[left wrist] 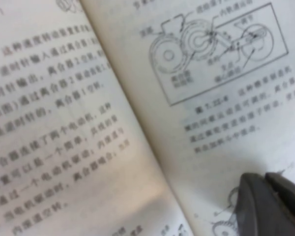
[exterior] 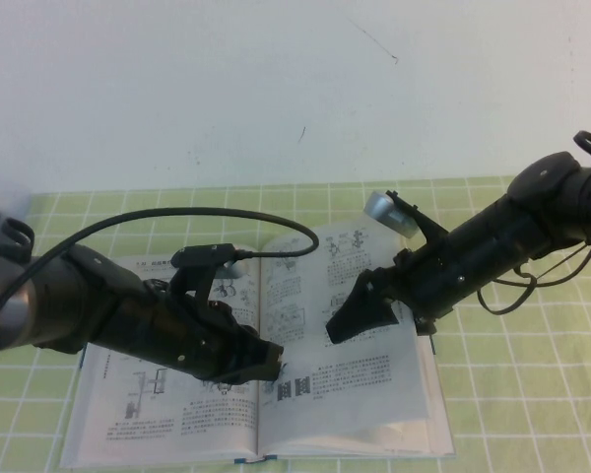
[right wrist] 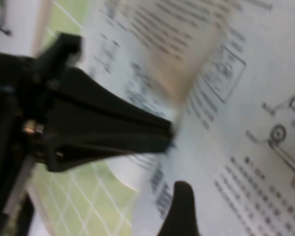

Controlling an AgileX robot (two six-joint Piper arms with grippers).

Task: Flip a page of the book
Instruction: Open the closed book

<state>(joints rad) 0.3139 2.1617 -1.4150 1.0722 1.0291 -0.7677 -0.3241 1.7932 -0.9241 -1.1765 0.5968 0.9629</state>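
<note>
Green checked cloth (exterior: 532, 394) | book (exterior: 177, 414) open | left end effector (exterior: 266, 363) closed, pressing | right end effector (exterior: 347, 317) parted, empty

1. High view — raised on the robot's side, angled down over the book (exterior: 266, 374) and both arms.
2. Left wrist view — very close above the book's gutter.
3. Right wrist view — close over the right-hand leaf; all three share the print.

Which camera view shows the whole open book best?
The high view: the book lies open, left tool and right tool over its pages. Both wrist views show close, partial pages.
</note>
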